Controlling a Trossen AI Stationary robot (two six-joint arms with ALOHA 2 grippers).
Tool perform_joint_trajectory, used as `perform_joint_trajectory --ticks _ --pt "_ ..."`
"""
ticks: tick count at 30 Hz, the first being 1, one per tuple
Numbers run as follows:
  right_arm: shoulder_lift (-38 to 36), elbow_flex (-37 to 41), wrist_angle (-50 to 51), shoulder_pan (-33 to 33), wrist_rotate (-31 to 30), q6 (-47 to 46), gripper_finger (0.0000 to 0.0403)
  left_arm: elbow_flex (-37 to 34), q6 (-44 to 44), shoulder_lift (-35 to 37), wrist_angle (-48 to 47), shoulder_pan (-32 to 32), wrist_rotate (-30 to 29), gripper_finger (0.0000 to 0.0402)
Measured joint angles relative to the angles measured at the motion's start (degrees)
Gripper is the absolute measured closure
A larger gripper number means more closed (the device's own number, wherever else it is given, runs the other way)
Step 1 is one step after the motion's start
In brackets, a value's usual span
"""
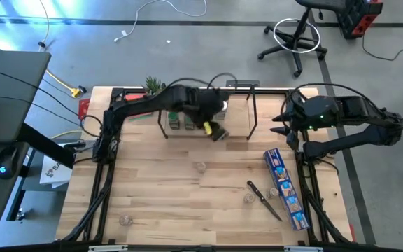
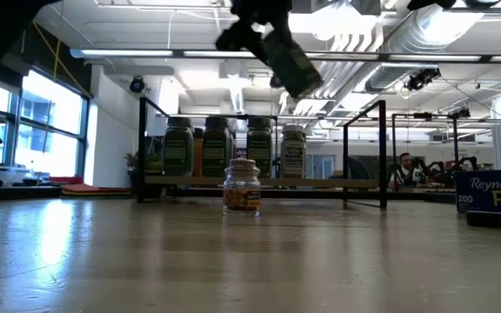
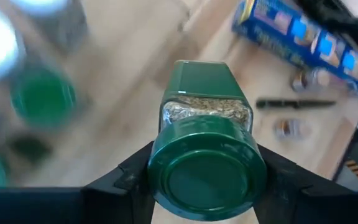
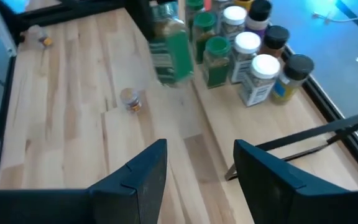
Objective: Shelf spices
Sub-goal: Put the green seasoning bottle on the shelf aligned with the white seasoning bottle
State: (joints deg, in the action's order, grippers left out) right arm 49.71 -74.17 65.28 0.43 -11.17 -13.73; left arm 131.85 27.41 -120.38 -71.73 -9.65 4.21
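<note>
Green-capped spice jar (image 3: pixel 205 155) clenched in left pincer (image 3: pixel 204 180), airborne upper centre, by shelf (image 1: pixel 254 115). Several jars (image 2: pixel 233 148) shelved; loose jars (image 1: pixel 200 167) left on bench (image 1: pixel 166 203). Right pincer (image 4: pixel 197 171) released, waiting centre right.

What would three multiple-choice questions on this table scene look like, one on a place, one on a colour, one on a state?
1. Where does the long blue printed box lie?
A. by the table's right edge
B. on the stepped shelf
C. by the table's left edge

2. What colour is the cap of the jar in the left pincer?
A. white
B. green
C. black

3. The right pincer is:
A. shut on a jar
B. shut on the knife
C. open and empty

Answers: 1 A, the high view shows it there. 2 B, the green-capped square glass spice jar fills the left wrist view. 3 C, bare wood shows between its fingers.
</note>
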Motion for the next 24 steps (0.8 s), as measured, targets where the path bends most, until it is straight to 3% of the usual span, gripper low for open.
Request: perform_joint_trajectory --ticks 2,5,12,18,24 --pt "0.0 0.0 0.1 0.0 -0.5 -0.8 0.0222 3.3 -7.2 -3.0 1.2 -0.8 -0.1 0.0213" --pt "0.1 0.0 0.1 0.0 -0.6 -1.4 0.0222 1.3 -18.0 -3.9 5.3 -0.9 -0.8 0.0213" --pt "0.6 0.0 1.2 -0.1 -0.8 -4.8 0.0222 1.3 -34.7 -7.1 2.1 -1.3 -10.5 0.0213" --pt "1.2 0.0 1.9 -0.1 -0.9 -7.4 0.0222 1.3 -40.5 -10.5 1.9 -2.0 -7.5 0.0212" --pt "1.5 0.0 1.9 -0.1 -0.9 -9.5 0.0222 1.2 -41.2 -12.2 1.1 -1.8 -10.6 0.0184"
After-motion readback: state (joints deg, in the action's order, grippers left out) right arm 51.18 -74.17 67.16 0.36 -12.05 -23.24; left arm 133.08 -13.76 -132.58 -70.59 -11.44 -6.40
